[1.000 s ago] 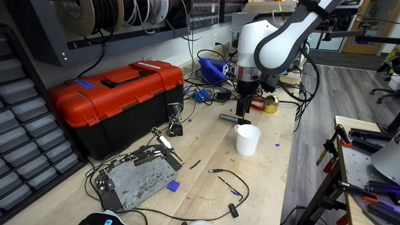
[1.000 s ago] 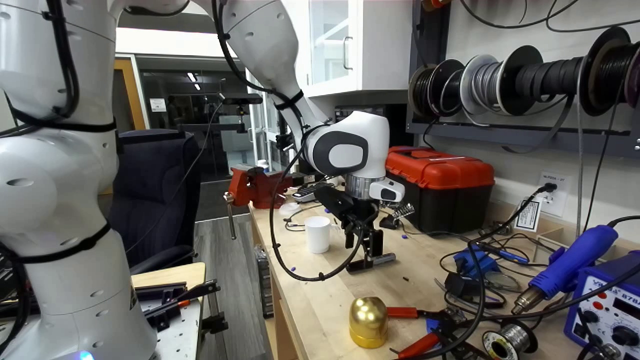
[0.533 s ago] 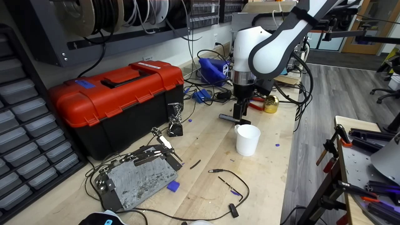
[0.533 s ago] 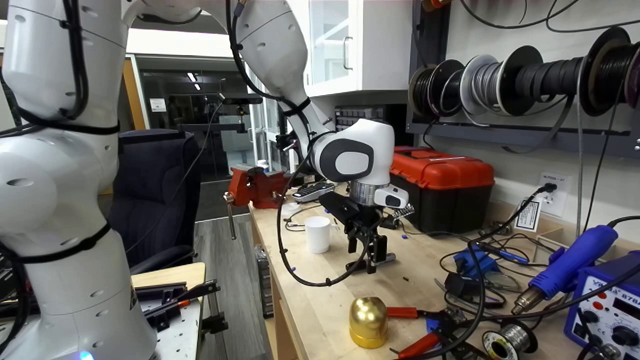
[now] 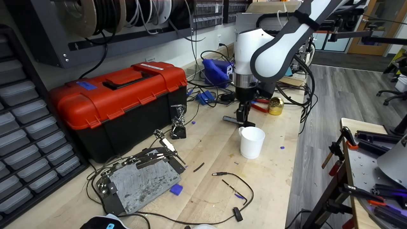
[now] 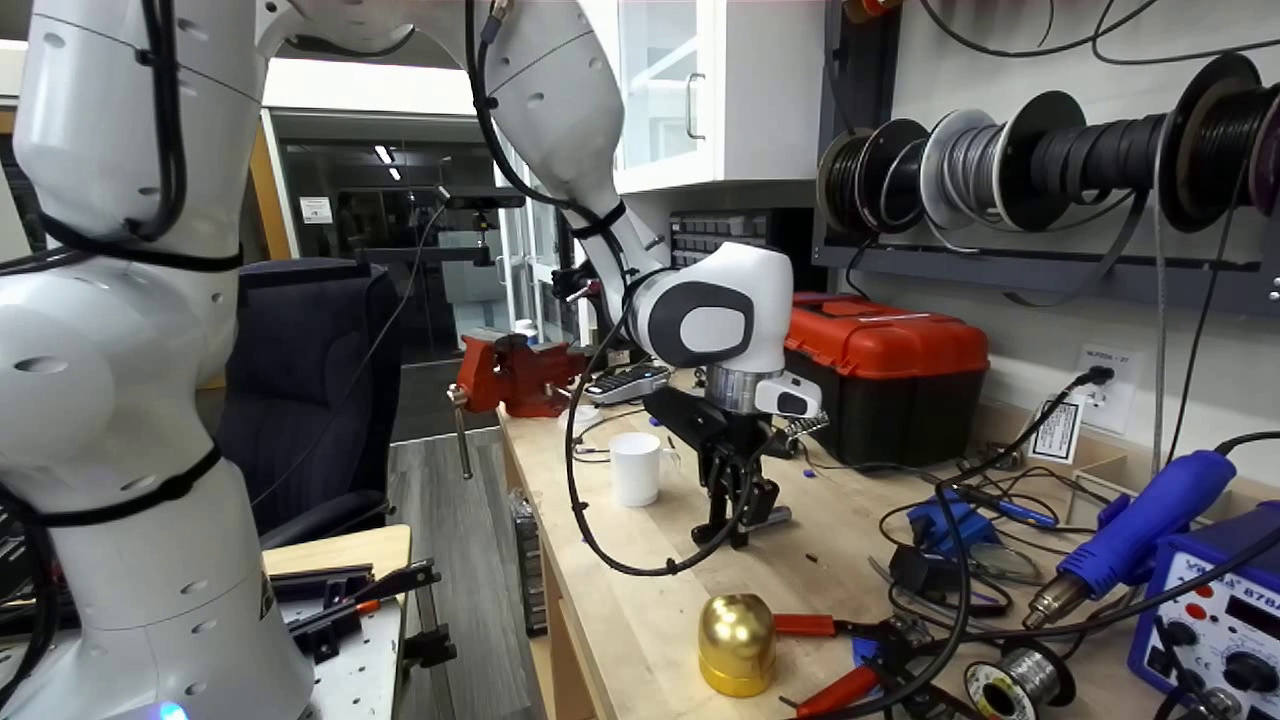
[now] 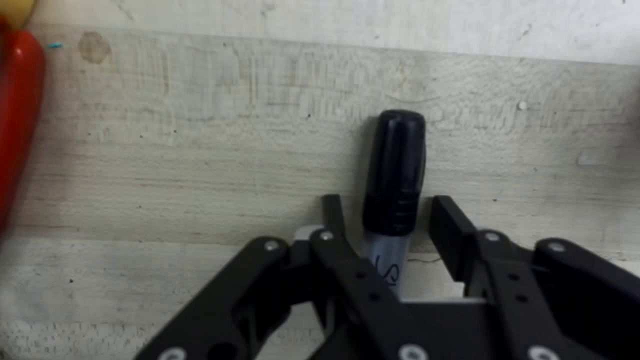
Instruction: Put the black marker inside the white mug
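Note:
The black marker [image 7: 397, 167] lies flat on the wooden table, with a dark cap and a grey body [image 5: 231, 119]. My gripper [image 7: 387, 201] is down over it, one finger on either side near where cap and body meet. A narrow strip of table shows between the marker and each of the fingers [image 7: 452, 235], so the jaws stand partly open and do not touch it. The marker's body end is hidden behind the gripper in the wrist view. In both exterior views the white mug [image 5: 252, 143] stands upright close to the gripper, its handle toward the marker.
A red and black toolbox [image 5: 127, 105] stands against the wall. Close to the gripper are a gold tip cleaner [image 6: 737, 645] and red-handled pliers [image 6: 805, 625]. Cables [image 6: 960, 560] and a blue soldering station [image 6: 1220, 600] crowd the wall side.
My gripper has come lower over the marker and shifted slightly toward the toolbox side. Its fingers have drawn closer together around the marker. Marker and mug have stayed in place.

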{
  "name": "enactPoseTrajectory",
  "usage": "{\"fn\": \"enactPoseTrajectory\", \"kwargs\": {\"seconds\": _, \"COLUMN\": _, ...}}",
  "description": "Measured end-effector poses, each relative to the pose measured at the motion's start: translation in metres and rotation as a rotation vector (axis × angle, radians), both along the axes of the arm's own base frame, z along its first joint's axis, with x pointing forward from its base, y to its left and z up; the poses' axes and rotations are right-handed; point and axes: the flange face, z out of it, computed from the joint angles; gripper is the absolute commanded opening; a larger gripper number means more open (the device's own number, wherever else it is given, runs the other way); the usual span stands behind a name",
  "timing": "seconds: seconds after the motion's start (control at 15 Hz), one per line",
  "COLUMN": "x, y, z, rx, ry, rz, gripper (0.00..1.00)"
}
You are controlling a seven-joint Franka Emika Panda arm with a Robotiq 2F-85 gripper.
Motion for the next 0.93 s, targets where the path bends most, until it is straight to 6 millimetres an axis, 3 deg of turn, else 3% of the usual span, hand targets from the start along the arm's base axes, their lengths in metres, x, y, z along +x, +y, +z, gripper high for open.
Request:
{"fn": "enactPoseTrajectory", "kwargs": {"seconds": 0.2, "x": 0.003, "y": 0.001, "z": 0.003, "rx": -0.006, "ry": -0.008, "rz": 0.012, "gripper": 0.02}}
{"fn": "enactPoseTrajectory", "kwargs": {"seconds": 0.27, "x": 0.004, "y": 0.002, "z": 0.004, "rx": -0.008, "ry": -0.01, "rz": 0.015, "gripper": 0.06}}
{"fn": "enactPoseTrajectory", "kwargs": {"seconds": 0.67, "x": 0.008, "y": 0.006, "z": 0.013, "rx": -0.011, "ry": 0.034, "rz": 0.026, "gripper": 0.06}}
{"fn": "enactPoseTrajectory", "kwargs": {"seconds": 0.93, "x": 0.012, "y": 0.006, "z": 0.044, "rx": -0.021, "ry": 0.076, "rz": 0.04, "gripper": 0.06}}
